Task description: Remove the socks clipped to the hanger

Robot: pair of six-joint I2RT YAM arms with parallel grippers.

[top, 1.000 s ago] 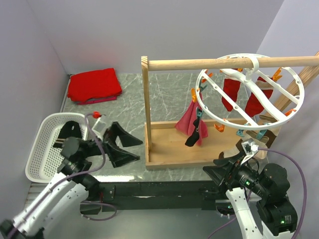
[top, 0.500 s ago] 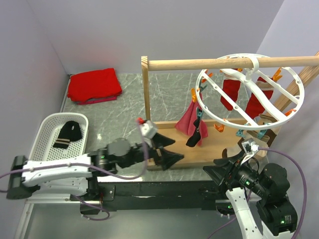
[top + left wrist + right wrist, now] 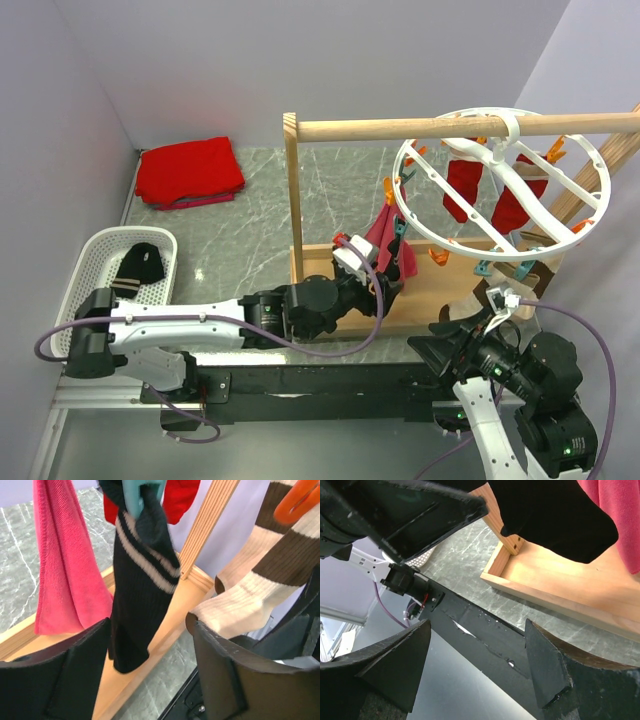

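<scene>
The white ring hanger (image 3: 512, 128) hangs from the wooden rail. Clipped to it are a pink cloth (image 3: 381, 240), a black striped sock (image 3: 142, 580) under a teal peg (image 3: 142, 495), red socks (image 3: 462, 190) and a brown-and-cream sock (image 3: 255, 590) under teal pegs. My left gripper (image 3: 385, 283) is open, and the black sock's lower end hangs between its fingers (image 3: 55, 680), close to the left one. My right gripper (image 3: 452, 340) is open and empty, low at the near edge, below the black sock (image 3: 555, 520).
A white basket (image 3: 85, 300) at the left holds one black sock (image 3: 140, 265). A folded red cloth (image 3: 190, 170) lies at the back left. The wooden frame's post (image 3: 293, 220) and base tray (image 3: 570, 590) stand under the hanger.
My left arm has swung from beside the basket across to the right, up to the black sock on the hanger. The right arm has not moved.
</scene>
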